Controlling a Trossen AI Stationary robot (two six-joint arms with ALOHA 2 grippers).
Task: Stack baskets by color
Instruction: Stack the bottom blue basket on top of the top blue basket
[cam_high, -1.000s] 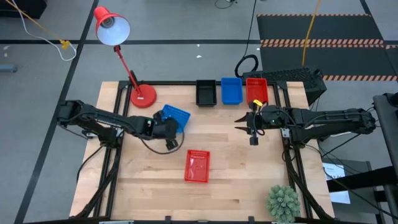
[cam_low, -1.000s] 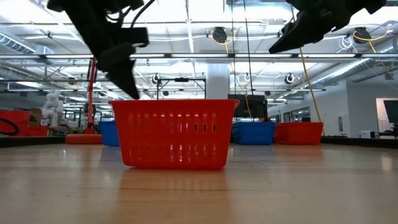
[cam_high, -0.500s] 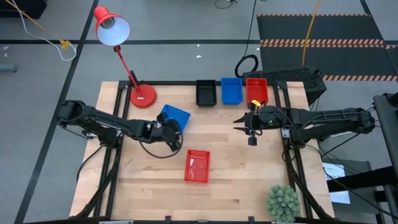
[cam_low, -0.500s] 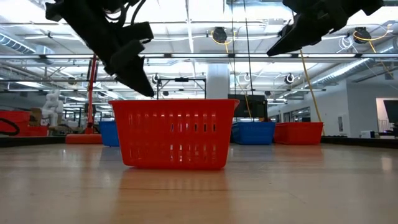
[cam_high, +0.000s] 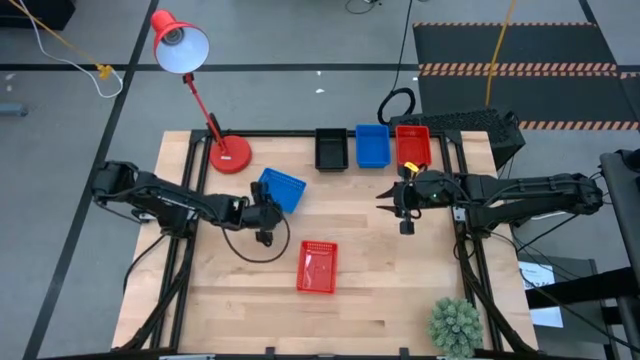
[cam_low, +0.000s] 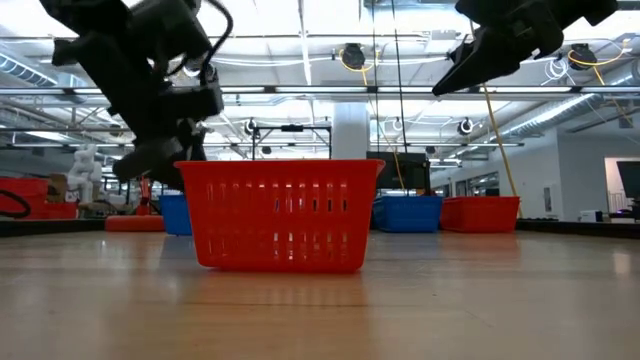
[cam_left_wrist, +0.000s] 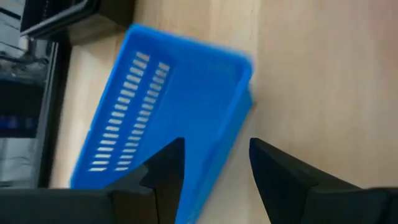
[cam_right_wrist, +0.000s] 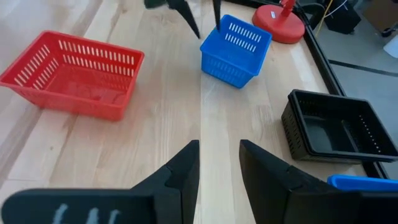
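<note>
A loose blue basket (cam_high: 281, 188) rests askew on its bottom at the table's left middle. My left gripper (cam_high: 267, 213) hangs open low over it, pointing slantwise down. In the left wrist view one finger (cam_left_wrist: 163, 171) is over the basket's inside and the other (cam_left_wrist: 273, 177) over bare wood, with a long wall (cam_left_wrist: 233, 134) between them. I see no touch. A red basket (cam_high: 318, 267) stands alone nearer the front. A black basket (cam_high: 331, 149), a blue basket (cam_high: 372, 146) and a red basket (cam_high: 412, 145) line the far edge. My right gripper (cam_high: 384, 197) waits open, raised, right of centre.
A red desk lamp stands with its round base (cam_high: 229, 155) at the far left, close behind the loose blue basket. A small green plant (cam_high: 455, 325) sits at the near right corner. Bare wood (cam_high: 250, 300) lies left of the red basket.
My left gripper has sunk toward the loose blue basket, drawn back a little toward the table's left edge, and rolled about its own pointing line. Its fingers have stayed apart. The basket has not moved.
</note>
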